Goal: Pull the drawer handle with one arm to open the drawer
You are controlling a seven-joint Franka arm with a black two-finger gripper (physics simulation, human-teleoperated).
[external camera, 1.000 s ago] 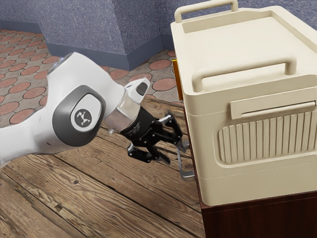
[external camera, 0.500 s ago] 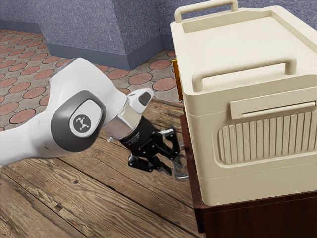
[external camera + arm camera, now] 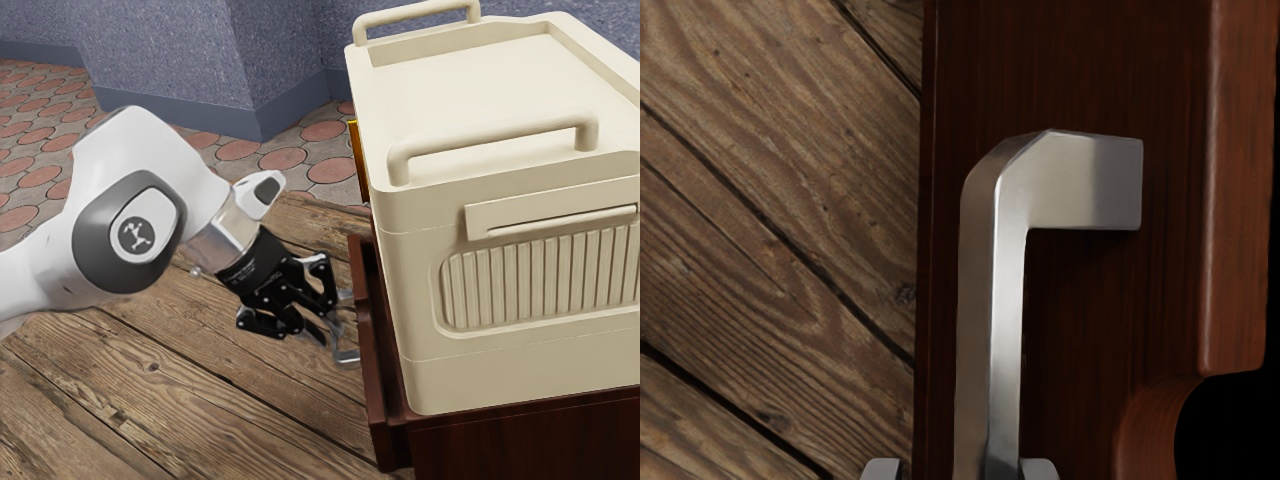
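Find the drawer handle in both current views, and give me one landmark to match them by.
Exterior view: the handle is just below the middle, near the cream box.
Wrist view: the handle crosses the middle, reaching in between the fingers.
Shared landmark: the dark red-brown drawer front behind the handle.

Exterior looks down sidelong — wrist close, seemingly facing the shared handle (image 3: 1005, 300).
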